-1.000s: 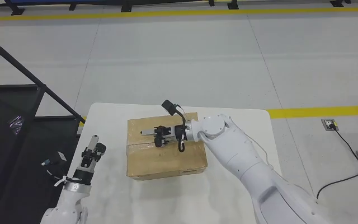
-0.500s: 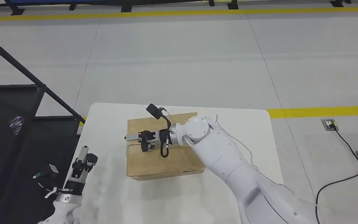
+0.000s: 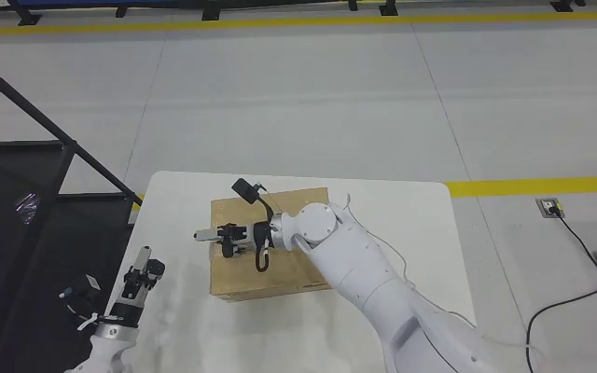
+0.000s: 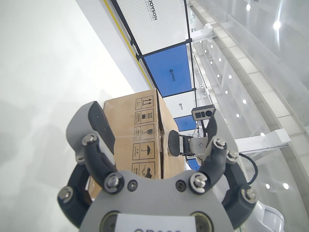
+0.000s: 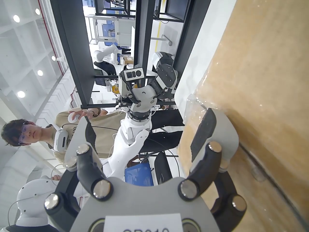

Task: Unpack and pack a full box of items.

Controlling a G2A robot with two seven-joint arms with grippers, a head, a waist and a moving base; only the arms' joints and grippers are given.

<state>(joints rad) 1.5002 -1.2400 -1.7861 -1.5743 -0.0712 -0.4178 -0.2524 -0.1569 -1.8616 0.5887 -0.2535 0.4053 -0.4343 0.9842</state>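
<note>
Nearest me, my left gripper (image 3: 149,261) hangs over the near left corner of the white table (image 3: 187,200). Its fingers are spread wide with nothing between them, and it is aimed at the cardboard box (image 3: 239,276), well apart from it. The box sits in the middle of the table with its flaps closed. Clear tape (image 5: 194,103) wraps over its left end at the seam. My right arm lies across the box top from the right, and my right gripper (image 3: 213,234) sits at the box's left end, over the seam. It too is wide open and grips nothing. One pad (image 5: 201,131) is close against the cardboard by the tape, though I cannot tell whether it touches. The other finger reaches out past the edge, over bare table. Beyond the table lies pale floor with a yellow line (image 3: 522,186).
</note>
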